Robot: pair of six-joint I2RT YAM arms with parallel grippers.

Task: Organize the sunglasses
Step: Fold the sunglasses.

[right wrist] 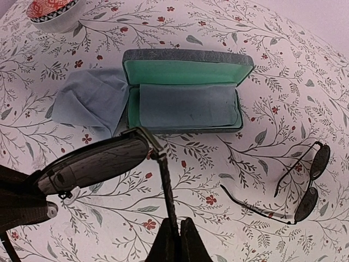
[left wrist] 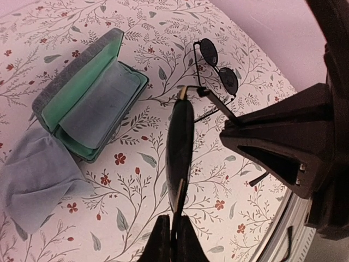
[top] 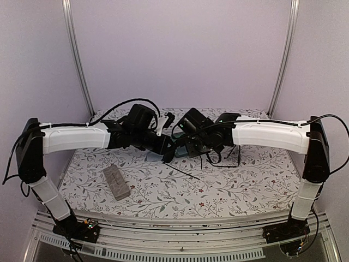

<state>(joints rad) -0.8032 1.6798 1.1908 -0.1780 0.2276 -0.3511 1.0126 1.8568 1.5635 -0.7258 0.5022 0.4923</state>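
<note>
The left gripper (left wrist: 173, 234) was pinched shut on the frame of the dark aviator sunglasses (right wrist: 92, 164), and the right gripper (right wrist: 175, 234) was clamped on one temple, holding them aloft near the open green-lined case (right wrist: 191, 71). The second wire-framed pair (right wrist: 305, 185) lay on the table just beside that case.
</note>
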